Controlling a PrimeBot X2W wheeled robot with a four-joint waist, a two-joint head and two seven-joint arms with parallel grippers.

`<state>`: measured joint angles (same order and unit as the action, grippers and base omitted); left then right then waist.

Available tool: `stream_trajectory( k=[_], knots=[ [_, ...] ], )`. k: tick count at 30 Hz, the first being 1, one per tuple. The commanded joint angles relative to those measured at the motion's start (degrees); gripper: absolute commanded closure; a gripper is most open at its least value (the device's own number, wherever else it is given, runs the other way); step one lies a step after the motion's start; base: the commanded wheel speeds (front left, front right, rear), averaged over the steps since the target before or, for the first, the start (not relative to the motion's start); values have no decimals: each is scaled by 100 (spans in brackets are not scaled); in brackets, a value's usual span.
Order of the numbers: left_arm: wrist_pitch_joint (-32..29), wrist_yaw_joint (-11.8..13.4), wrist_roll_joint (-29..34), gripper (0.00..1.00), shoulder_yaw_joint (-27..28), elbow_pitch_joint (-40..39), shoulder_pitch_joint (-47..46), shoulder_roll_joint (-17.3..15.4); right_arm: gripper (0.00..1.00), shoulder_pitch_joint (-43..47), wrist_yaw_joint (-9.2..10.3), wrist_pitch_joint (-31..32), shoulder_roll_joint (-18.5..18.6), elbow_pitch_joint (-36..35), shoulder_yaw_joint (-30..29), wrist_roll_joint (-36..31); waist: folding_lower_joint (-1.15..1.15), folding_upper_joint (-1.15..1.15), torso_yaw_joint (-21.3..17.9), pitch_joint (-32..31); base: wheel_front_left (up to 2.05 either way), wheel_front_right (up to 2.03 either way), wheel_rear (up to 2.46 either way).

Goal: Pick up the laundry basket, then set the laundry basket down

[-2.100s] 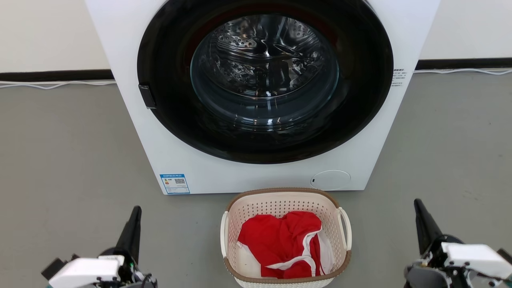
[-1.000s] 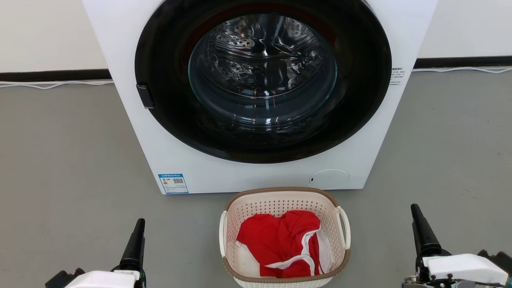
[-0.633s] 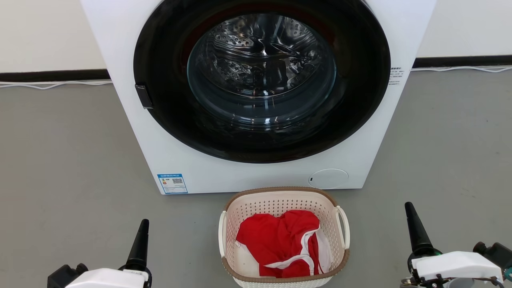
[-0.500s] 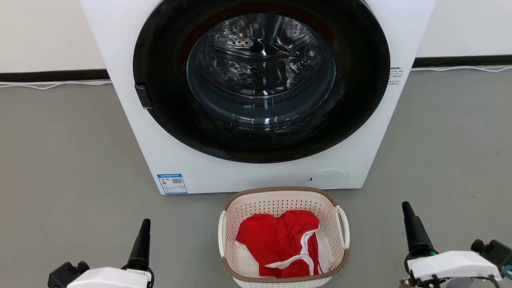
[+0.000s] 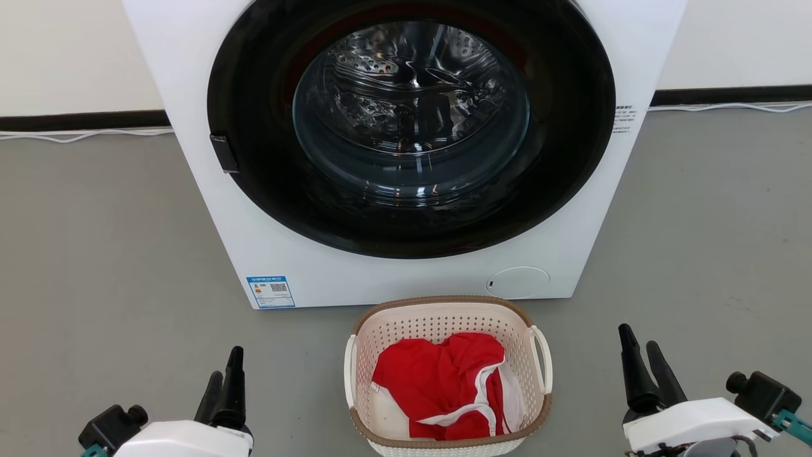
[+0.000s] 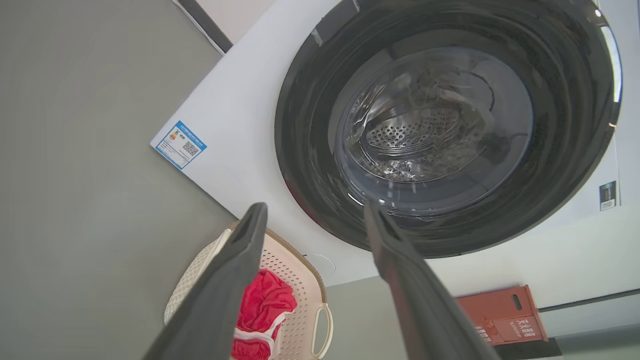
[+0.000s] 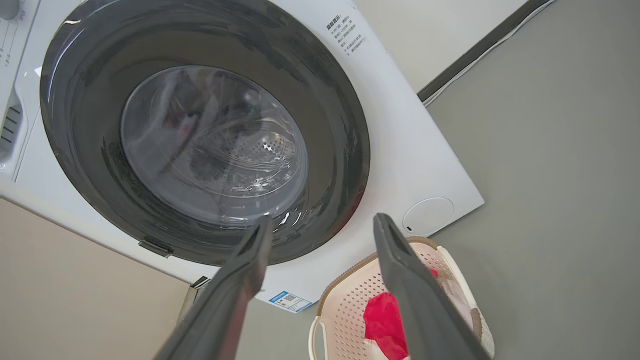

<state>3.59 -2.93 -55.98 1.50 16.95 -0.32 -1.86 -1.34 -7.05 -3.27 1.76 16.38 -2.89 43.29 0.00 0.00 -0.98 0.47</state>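
Observation:
The laundry basket, cream perforated plastic with a brown rim, stands on the grey floor just before the washing machine. A red and white garment lies inside it. White loop handles sit on its left side and its right side. My left gripper is open at the lower left, well apart from the basket. My right gripper is open at the lower right, also apart from it. The basket shows low in the left wrist view, between my left gripper's spread fingers. In the right wrist view, the basket sits low behind my right gripper.
A white washing machine with a round dark glass door stands right behind the basket. Grey floor spreads to both sides. A white cable runs along the wall base. A red box stands beyond the machine.
Both grippers have rolled, so each now shows two separate fingers instead of one edge-on. The left one came a little right and the right one a little left, toward the basket, which stayed put.

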Motion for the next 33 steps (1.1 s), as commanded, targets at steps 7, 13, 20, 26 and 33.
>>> stream_trajectory(
  k=[7,13,20,26,33],
  knots=[
    [175,129,725,0,17,-223,-81,-63,0,-297,-24,-214,71,-92,181,-776,0,0,-30,-1,0,0,0],
    [259,176,1162,0,-22,-263,-61,-67,0,-312,-26,-297,75,-88,229,-1183,0,0,-43,4,0,0,0],
    [376,229,1682,0,-23,-319,-45,-71,0,-319,-28,-413,79,-63,304,-1726,0,0,-54,10,0,0,0],
    [477,276,2117,0,-43,-379,-16,-75,0,-331,-30,-513,84,-29,366,-2213,0,0,-71,20,0,0,0],
    [594,321,2600,0,-69,-421,12,-80,0,-344,-33,-630,88,-12,427,-2761,0,0,-93,33,0,0,0]
  ],
)
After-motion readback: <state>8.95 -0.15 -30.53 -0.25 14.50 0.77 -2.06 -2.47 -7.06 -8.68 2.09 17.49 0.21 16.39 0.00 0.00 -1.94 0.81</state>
